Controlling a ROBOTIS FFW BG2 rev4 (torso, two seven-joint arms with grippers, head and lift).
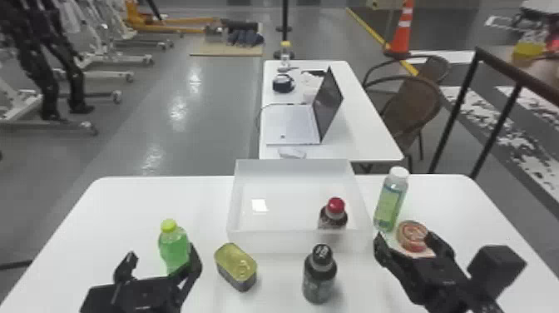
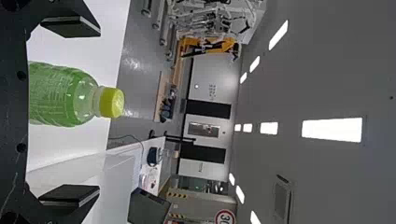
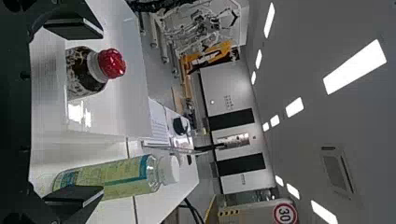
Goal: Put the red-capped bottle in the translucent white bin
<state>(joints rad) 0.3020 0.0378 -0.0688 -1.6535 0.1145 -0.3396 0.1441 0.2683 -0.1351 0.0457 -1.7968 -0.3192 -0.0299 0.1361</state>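
So, the red-capped dark bottle (image 1: 332, 214) is standing upright inside the translucent white plastic bin (image 1: 274, 241), over by the near right corner. The right gripper (image 1: 407, 243) is just outside the bin on that side, fingers (image 3: 77, 25) spread wide with nothing gripped. Around it are a tall clear bottle with a white cap and green label (image 1: 390, 202) and a round reddish tin (image 1: 412, 236).

Over on the left, the left gripper (image 1: 162, 254) has its fingers wide apart too, not clamped on anything, right by a bright green bottle with a lime-yellow cap (image 1: 172, 245). Between there and the middle sits a gold-topped oblong can (image 1: 236, 266), and a dark bottle with a black cap (image 1: 319, 274) stands just in front of the bin.

All that stuff is on a smooth white tabletop (image 1: 137, 204) with rounded corners. Behind it there's a second white tabletop (image 1: 366, 129) with an open silver laptop (image 1: 291, 125) on it, plus a brown woven chair (image 1: 416, 104) alongside. The room's pretty workshop-like: shiny grey floor (image 1: 199, 116), white wheeled frames (image 1: 104, 75) on the left, an orange-and-white traffic cone (image 1: 402, 33) at the back, a brown-topped table with dark metal legs (image 1: 457, 112) on the right, and bright rectangular ceiling lights (image 2: 331, 129) overhead.
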